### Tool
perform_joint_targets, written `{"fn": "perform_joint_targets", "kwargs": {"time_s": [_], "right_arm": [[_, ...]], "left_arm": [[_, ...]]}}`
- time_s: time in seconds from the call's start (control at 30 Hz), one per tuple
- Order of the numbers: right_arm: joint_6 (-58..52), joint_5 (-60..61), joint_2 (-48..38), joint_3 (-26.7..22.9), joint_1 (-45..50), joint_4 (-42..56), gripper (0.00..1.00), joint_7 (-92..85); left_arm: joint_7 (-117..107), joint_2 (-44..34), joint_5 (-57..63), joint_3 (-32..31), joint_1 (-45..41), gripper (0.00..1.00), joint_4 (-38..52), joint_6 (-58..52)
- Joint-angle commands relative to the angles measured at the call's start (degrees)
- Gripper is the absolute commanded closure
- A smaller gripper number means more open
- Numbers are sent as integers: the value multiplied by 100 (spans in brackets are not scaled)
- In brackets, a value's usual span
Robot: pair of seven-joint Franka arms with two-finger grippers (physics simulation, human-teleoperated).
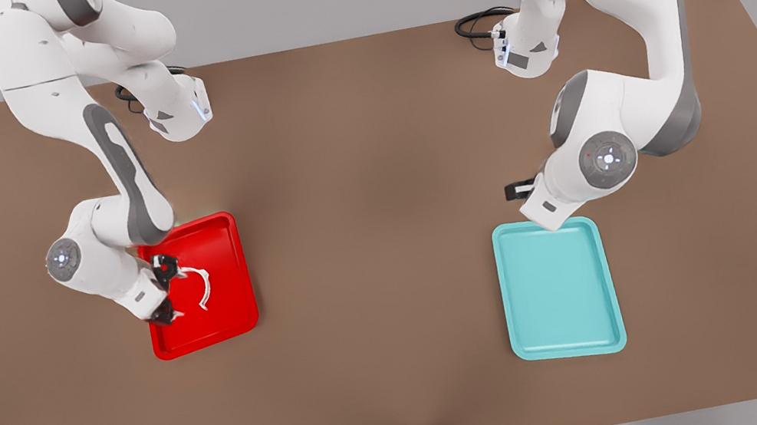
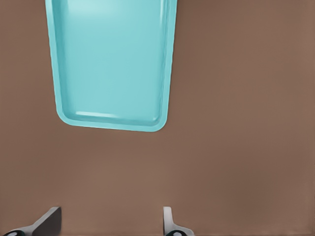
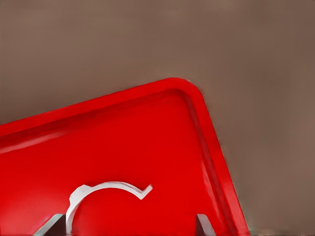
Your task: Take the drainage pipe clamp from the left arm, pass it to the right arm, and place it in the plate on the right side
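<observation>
The drainage pipe clamp (image 1: 203, 289), a small thin white half-ring strip with out-turned tabs at its ends, lies flat inside the plate (image 1: 220, 232), a bright red shallow rectangular tray with rounded corners and a raised rim, at the front view's left on the brown surface (image 1: 369, 245). The right hand (image 1: 164, 289) hangs over the plate's edge just beside the clamp, its black fingers spread apart and gripping nothing; in the right wrist view the clamp (image 3: 101, 196) rests on the red floor of the plate (image 3: 147, 128) between the fingertips (image 3: 203, 223). At the front view's right, the left hand (image 1: 519, 188) waits near the far end of a teal tray (image 1: 558, 290) of the same shape. In the left wrist view its fingers (image 2: 170, 221) stand apart above the bare surface, the teal tray (image 2: 113, 59) beyond them.
</observation>
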Motion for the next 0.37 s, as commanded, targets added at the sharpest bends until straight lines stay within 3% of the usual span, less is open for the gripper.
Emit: {"fn": "perform_joint_targets", "kwargs": {"time_s": [0.0,0.03,0.07,0.1,0.17,0.33], "right_arm": [[-4915,-933,898,-10,533,2859,0,7608],[-5339,-443,1585,-63,227,3882,0,7020],[-4900,41,1586,-54,-125,3918,0,7062],[-4847,-273,1094,-81,15,3699,0,8318],[-4285,-1171,-1067,-37,288,1616,0,8618],[-4513,-1206,-1473,-63,226,1466,0,8873]], "left_arm": [[630,-6,-78,-3,16,0,3,18],[630,-6,-78,-3,16,0,3,9],[630,-14,-78,-3,33,0,3,-26],[630,-14,-78,-3,34,0,3,-26],[648,-6,-60,6,42,0,11,-17],[692,21,19,6,157,0,3,114]]}}
